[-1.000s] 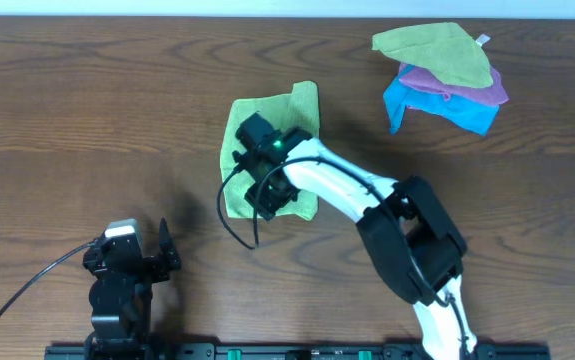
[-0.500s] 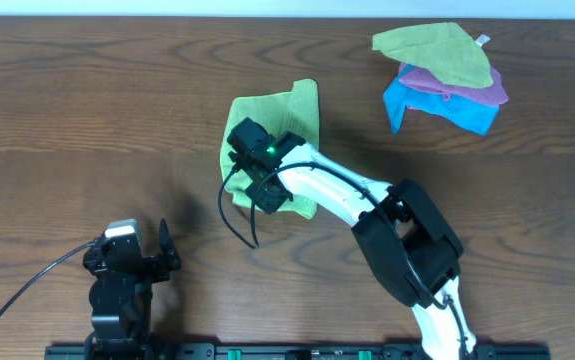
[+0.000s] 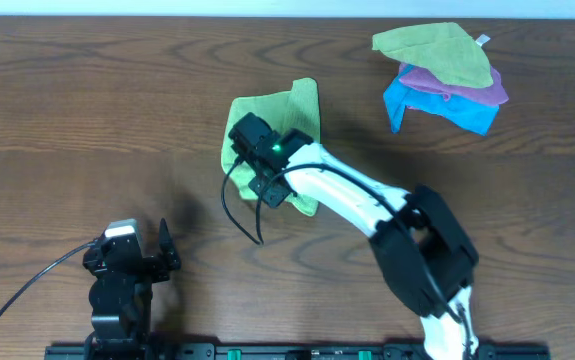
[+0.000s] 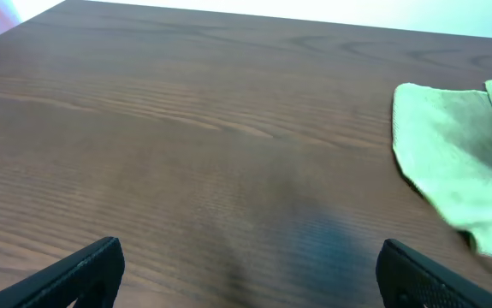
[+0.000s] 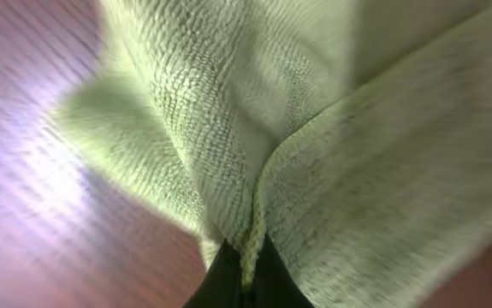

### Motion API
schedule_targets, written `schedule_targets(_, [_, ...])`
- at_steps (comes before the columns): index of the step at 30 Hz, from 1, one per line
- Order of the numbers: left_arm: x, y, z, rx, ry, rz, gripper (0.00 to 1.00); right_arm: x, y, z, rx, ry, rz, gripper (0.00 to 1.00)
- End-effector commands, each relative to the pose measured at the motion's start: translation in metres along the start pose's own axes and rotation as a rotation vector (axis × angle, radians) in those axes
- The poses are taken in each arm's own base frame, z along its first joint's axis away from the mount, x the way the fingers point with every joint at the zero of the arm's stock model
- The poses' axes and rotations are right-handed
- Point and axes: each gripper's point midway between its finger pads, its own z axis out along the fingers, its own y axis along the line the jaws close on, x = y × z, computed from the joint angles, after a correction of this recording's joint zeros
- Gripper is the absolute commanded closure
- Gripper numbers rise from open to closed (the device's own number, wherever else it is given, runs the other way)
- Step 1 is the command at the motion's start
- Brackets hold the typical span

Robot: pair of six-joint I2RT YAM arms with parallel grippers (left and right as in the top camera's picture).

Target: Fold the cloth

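Cloth (image 3: 272,108) half hidden beneath right tool (image 5: 244,275), fold pinched

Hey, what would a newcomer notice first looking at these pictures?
The right gripper, mid-table, pinching a bunched fold of the lime-green cloth between its closed fingers. Then the pile of green, purple and blue cloths at the far right. The left gripper sits open near the front left.

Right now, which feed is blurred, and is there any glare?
Right wrist: the lime-green cloth fills the frame, blurred, with the table washed out bright at left. Left wrist: mostly sharp, faint sheen on the table. Overhead: crisp, evenly lit.
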Motion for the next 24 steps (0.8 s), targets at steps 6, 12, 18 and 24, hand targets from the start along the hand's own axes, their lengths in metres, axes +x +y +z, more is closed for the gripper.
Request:
schedule_targets(6, [0.009,-0.001,0.003,0.008,0.021,0.016,0.05,0.009,-0.048,-0.044,0.133,-0.028,0.249,0.90])
schedule_targets(12, [0.010,-0.008,0.002,0.051,0.025,0.015,0.05,0.024,-0.067,-0.041,0.140,0.022,0.323,0.86])
schedule_targets(18, [0.010,-0.008,0.002,0.051,0.025,0.015,0.05,0.027,-0.076,-0.040,0.123,0.033,0.331,0.82])
schedule_targets(24, [0.010,-0.008,0.002,0.050,0.025,0.015,0.05,0.029,-0.068,-0.039,0.068,0.046,0.284,0.85])
